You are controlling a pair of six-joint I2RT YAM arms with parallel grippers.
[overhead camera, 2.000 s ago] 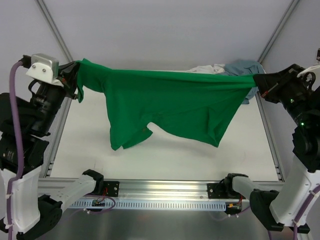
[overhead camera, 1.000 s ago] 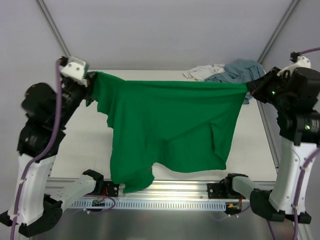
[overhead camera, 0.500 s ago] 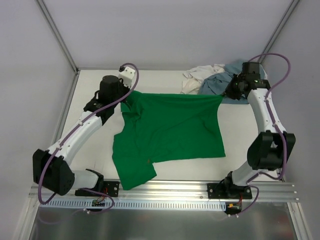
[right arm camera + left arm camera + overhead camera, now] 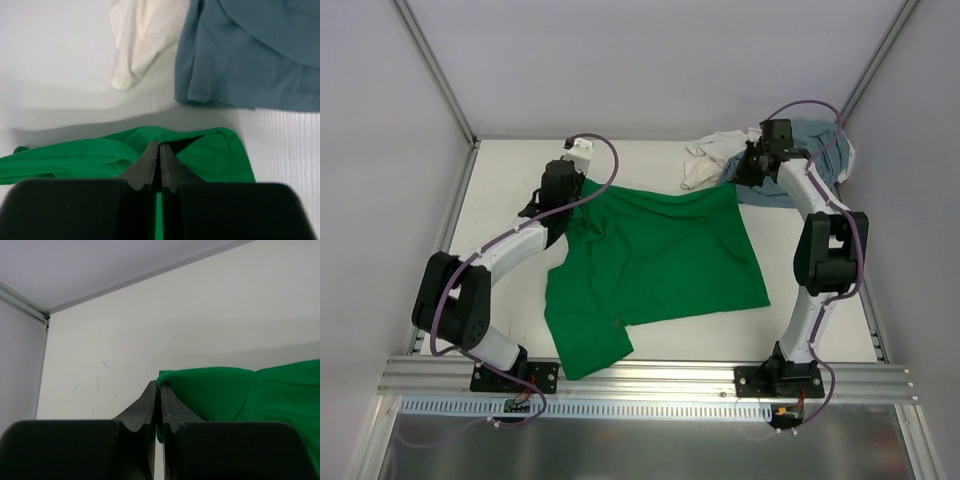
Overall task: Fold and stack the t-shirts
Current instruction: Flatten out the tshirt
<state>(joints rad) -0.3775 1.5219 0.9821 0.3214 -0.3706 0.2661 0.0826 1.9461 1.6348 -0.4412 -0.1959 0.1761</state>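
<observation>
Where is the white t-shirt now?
In the top view the white t-shirt lies crumpled at the far right of the table, against the grey-blue t-shirt on its right and just beyond the green t-shirt.

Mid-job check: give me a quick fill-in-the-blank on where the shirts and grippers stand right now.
1. The spread t-shirt on the table is ____ in colour.
2. The left gripper and right gripper are each ____ on its far edge.
3. The white t-shirt and grey-blue t-shirt lie crumpled at the table's far ____ corner.
Missing words: green; shut; right.
</observation>
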